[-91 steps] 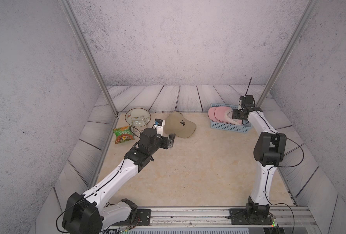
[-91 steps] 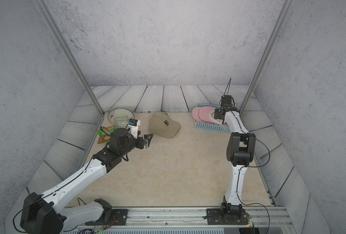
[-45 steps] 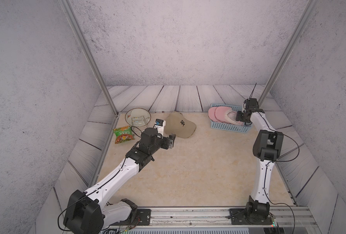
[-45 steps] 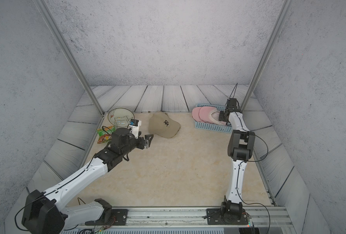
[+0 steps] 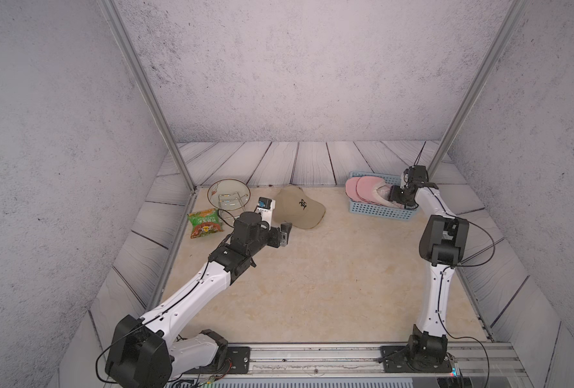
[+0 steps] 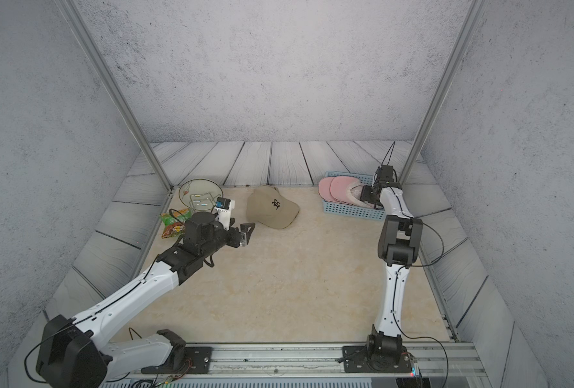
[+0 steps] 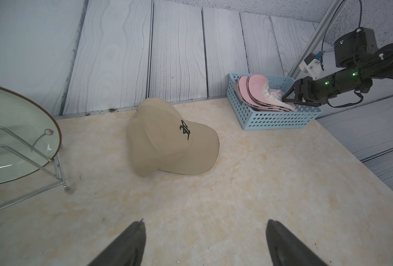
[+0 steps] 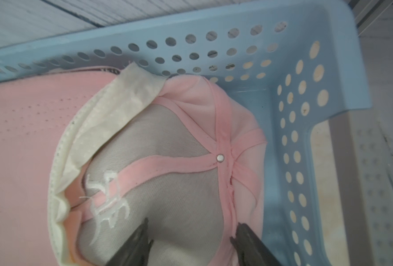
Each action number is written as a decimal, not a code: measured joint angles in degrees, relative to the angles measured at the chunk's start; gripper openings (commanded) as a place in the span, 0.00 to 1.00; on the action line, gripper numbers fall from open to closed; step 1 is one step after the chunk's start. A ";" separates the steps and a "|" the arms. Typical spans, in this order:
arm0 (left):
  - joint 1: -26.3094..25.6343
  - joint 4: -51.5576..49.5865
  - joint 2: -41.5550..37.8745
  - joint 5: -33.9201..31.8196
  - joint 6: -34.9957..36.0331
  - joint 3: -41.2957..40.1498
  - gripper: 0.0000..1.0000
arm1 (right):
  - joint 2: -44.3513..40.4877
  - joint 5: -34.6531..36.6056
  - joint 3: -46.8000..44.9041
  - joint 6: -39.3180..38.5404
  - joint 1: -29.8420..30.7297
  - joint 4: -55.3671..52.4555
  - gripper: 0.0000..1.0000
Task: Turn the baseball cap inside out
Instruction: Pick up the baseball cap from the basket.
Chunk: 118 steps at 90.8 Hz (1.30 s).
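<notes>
Tan baseball cap (image 7: 163,138) is noted unturned on the table (image 7: 236,195) before wide-spread left fingers (image 7: 128,246); right fingers (image 8: 133,248) are parted over an inverted pink cap (image 8: 158,138).

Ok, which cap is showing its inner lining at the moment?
The pink fabric cap in the blue perforated plastic basket, at the right gripper: its seam tape and sweatband are exposed. The tan baseball cap shows its black logo outward.

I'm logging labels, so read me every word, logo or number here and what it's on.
No text reads clearly.
Beige fabric baseball cap: black stitched monogram, letters unclear.
Green plastic snack packet: print too small.
Pink fabric caps: black brim-edge lettering too blurred.
</notes>
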 measured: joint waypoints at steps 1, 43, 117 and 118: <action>0.00 0.02 0.00 0.00 0.00 0.00 0.88 | 0.11 -0.33 0.02 0.00 -0.02 0.04 0.61; 0.02 -0.04 0.00 0.00 0.42 0.04 0.88 | 3.93 -7.69 2.25 2.47 -0.96 1.38 0.00; 0.04 -0.17 0.44 1.01 0.42 0.44 0.88 | -17.18 -4.50 -17.00 2.36 -0.96 12.85 0.00; 0.04 -0.17 0.44 1.03 0.42 0.44 0.88 | -17.35 -4.50 -17.14 2.36 -0.96 12.98 0.00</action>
